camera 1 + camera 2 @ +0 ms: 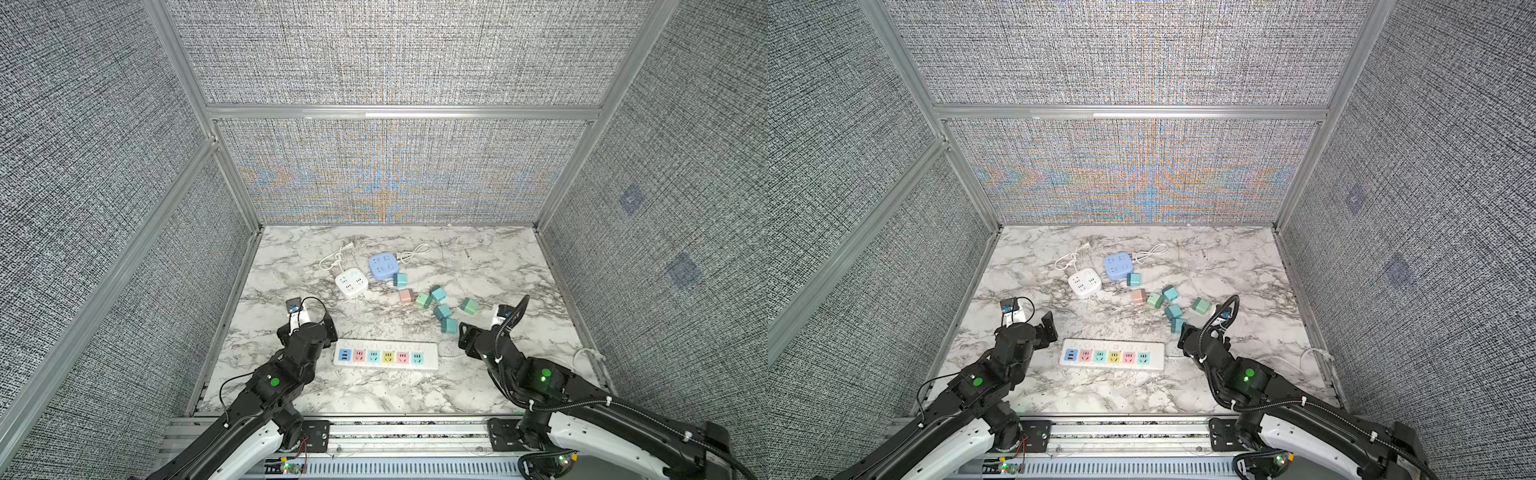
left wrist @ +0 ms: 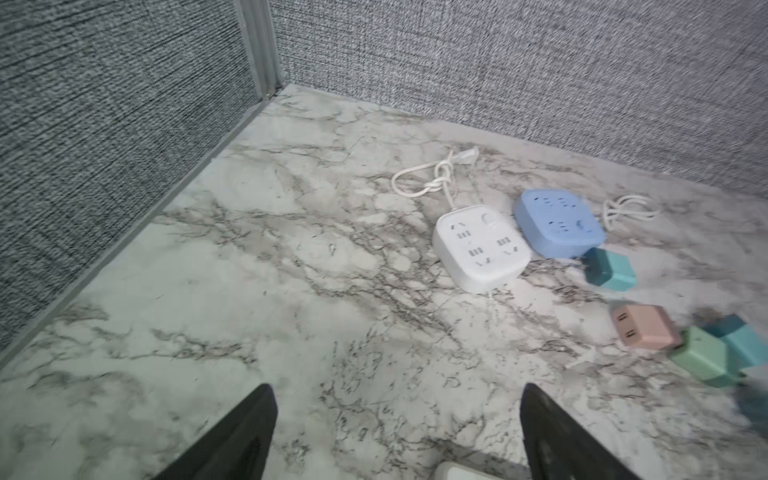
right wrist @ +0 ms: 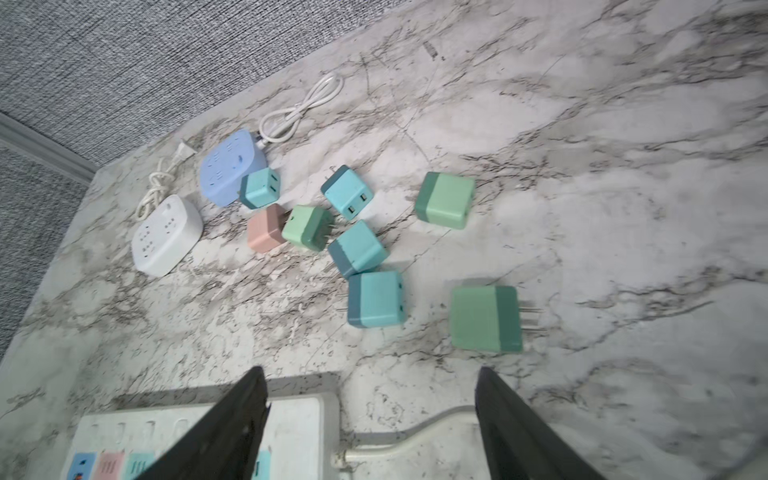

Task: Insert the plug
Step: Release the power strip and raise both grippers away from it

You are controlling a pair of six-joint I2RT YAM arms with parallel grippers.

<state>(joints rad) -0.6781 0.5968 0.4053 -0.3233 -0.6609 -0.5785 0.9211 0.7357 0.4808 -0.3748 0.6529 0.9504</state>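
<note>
Nearest you, at the near side of the grey-veined white marble tabletop, your left gripper hangs with its black fingers spread wide over bare marble, nothing between them. Just right of it lies the long white power strip with its row of blue, pink, teal and yellow socket faces, no plug yet in it. Your right gripper sits over the strip's right end, jaws also well apart and holding nothing. Through the right wrist camera you see the strip's corner and its white cord below the gap.

Every plug lies loose on the marble beyond the strip, outside both pairs of jaws. Closest to your right gripper are a teal cube plug with a darker teal band and, just beside it, a pale green cube plug with a dark green band. The green one lies on its side, thin metal prongs pointing away from the teal one.

Farther off you have three more teal cubes, two green ones and a pink cube plug. One of those teal cubes sits just beside the rounded blue socket block. A rounded white socket block lies left of the blue one, each with a looped white cable.

That nearest green plug shows only in the right wrist view; in both top views your right arm covers it. The left wrist view is blurred at its edge and catches only the farther plugs.
</note>
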